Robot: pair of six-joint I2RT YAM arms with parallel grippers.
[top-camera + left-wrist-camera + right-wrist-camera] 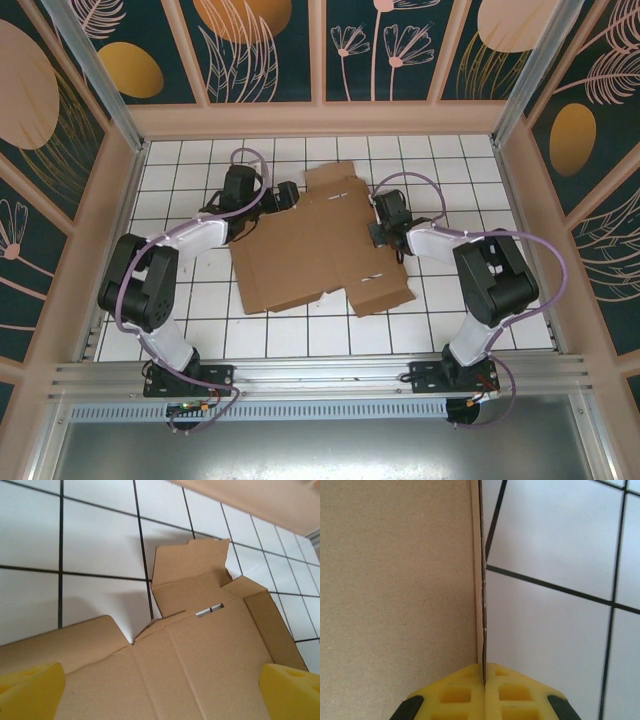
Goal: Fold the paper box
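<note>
The paper box (318,245), a plain brown corrugated cardboard sheet die-cut with flaps and creases, is lying opened out and mostly flat around the middle of the white tiled table surface (200,330), which is ruled with black grid lines. The sheet is sitting slightly nearer the far edge than the near one. One narrow flap (335,180) is reaching toward the far edge, and another panel is jutting out toward the near right corner. The right gripper (382,236) is coming in from the right edge of the surface and meeting the right side of the sheet. In its wrist view its yellow fingers (465,695) are pressing together with the thin cardboard edge (481,605) running straight in between them, so the right gripper (484,677) is clamping the box by its rim. The brown sheet (395,580) is spreading away on one side there, with bare tiles on the other. The left gripper (285,195) is hovering over the far left part of the sheet with its jaws spread wide and gripping nothing. In its own view the left gripper (160,692) is showing two yellow fingertips (30,690) well apart above the cardboard (210,670). Beyond them a small rectangular slot (210,611) is showing in the crease below the tabbed far flap (190,562).
</note>
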